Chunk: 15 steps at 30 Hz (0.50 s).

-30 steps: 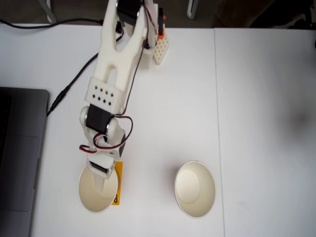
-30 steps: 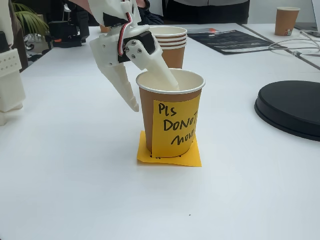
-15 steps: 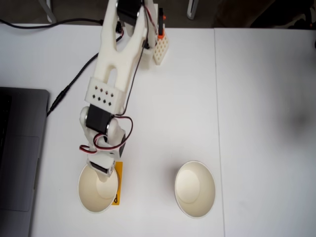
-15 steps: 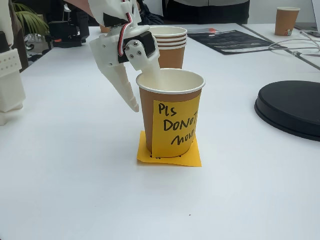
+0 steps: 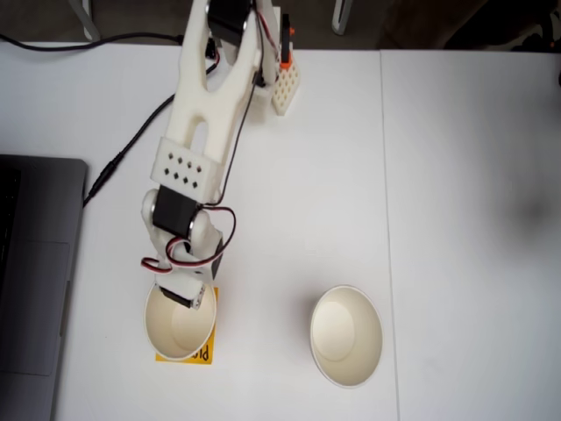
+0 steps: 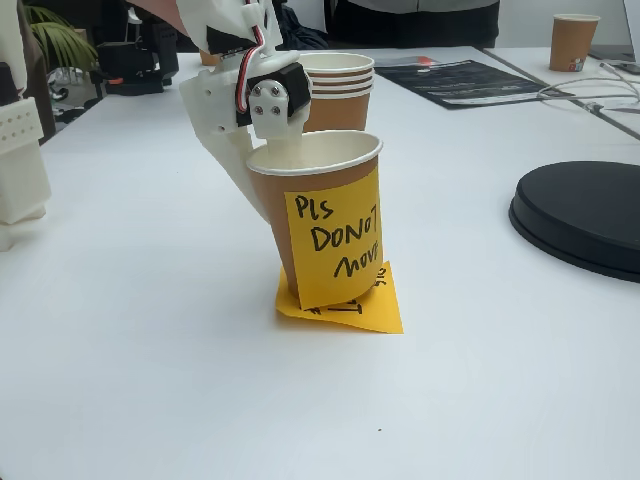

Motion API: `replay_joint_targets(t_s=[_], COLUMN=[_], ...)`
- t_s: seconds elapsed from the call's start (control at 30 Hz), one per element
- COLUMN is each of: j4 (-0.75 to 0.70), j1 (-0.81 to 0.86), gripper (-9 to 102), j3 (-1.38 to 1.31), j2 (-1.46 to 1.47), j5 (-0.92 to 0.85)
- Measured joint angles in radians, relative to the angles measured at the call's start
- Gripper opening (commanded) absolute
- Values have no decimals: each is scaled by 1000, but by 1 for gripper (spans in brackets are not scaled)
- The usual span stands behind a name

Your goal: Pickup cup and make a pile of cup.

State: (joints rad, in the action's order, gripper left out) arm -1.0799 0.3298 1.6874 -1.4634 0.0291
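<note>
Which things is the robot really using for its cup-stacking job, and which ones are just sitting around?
Part of the job:
- the cup with the orange note, tilted, its wall pinched by the gripper
- the pile of cups

Just lying about:
- flat orange note under the cup
- laptop
- black round disc
- far paper cup

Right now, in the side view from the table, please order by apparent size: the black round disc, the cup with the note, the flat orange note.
1. cup, nearest the camera
2. black disc, partly cut off
3. flat note, partly covered
</note>
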Motion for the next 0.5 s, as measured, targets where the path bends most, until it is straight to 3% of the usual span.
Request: replay_joint_targets(t_s=[0.5], j4=[0], j1=[2], gripper=[-7], j3=[0], j2=[-83], j5=[0])
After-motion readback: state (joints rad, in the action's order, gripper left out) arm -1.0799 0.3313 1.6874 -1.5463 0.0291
